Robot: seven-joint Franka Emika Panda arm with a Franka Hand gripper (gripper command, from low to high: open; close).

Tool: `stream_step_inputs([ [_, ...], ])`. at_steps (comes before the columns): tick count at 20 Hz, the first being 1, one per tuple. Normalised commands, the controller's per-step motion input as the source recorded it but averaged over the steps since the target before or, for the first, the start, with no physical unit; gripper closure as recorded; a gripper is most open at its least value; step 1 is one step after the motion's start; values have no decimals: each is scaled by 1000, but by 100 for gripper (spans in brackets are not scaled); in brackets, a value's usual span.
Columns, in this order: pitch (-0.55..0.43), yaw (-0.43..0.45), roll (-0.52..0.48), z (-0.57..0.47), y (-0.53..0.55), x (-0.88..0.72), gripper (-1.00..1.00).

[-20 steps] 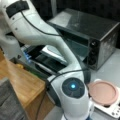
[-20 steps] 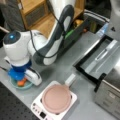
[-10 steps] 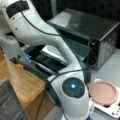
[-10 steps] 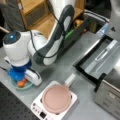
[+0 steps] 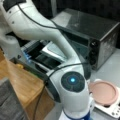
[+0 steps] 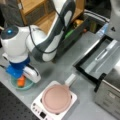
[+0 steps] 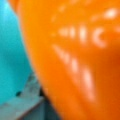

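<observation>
My pincer (image 6: 21,79) hangs right over the carrot (image 6: 21,81) in the bowl (image 6: 15,85), lower left; whether its jaws are apart, I cannot tell.

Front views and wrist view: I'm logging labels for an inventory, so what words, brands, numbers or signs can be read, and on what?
None can be read.
Toaster oven: marks beside its knobs are too blurred.
Hot plate: its front panel shows only dark dots.
Orange object in the teal bowl, under the end effector: pale marks, not legible as letters.
</observation>
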Motion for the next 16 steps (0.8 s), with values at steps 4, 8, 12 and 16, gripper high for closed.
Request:
stream_step_inputs([
  [4,58,-66,-59,169,112,-114,100],
  [8,46,-67,-61,82,125,-82,100],
  [12,70,-87,-88,45,117,-64,100],
  [16,66,-69,-107,43,83,-45,100],
])
